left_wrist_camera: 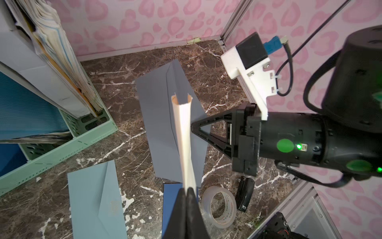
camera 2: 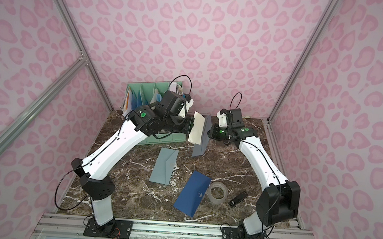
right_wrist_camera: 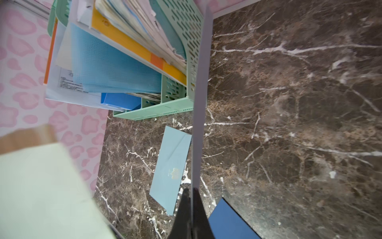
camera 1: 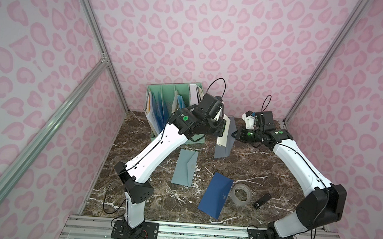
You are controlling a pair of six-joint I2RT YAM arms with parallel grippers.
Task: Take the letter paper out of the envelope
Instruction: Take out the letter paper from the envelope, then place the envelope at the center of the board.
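Both arms are raised above the back of the marble table, facing each other. My left gripper (camera 1: 223, 127) (left_wrist_camera: 187, 191) is shut on the edge of a cream folded letter paper (camera 1: 221, 140) (camera 2: 196, 129) (left_wrist_camera: 184, 140). My right gripper (camera 1: 233, 135) (left_wrist_camera: 193, 126) (right_wrist_camera: 191, 191) is shut on a grey envelope (camera 1: 226, 148) (camera 2: 201, 144) (left_wrist_camera: 159, 115), which appears edge-on in the right wrist view (right_wrist_camera: 201, 82). Paper and envelope hang side by side, close together. In the left wrist view the paper's whole outline stands in front of the envelope's face.
A light blue envelope (camera 1: 185, 168) and a dark blue envelope (camera 1: 214, 197) lie flat on the table. A tape roll (camera 1: 240, 195) and a black stapler (camera 1: 261, 201) lie near the front right. A green file rack (camera 1: 159, 90) full of papers stands at the back left.
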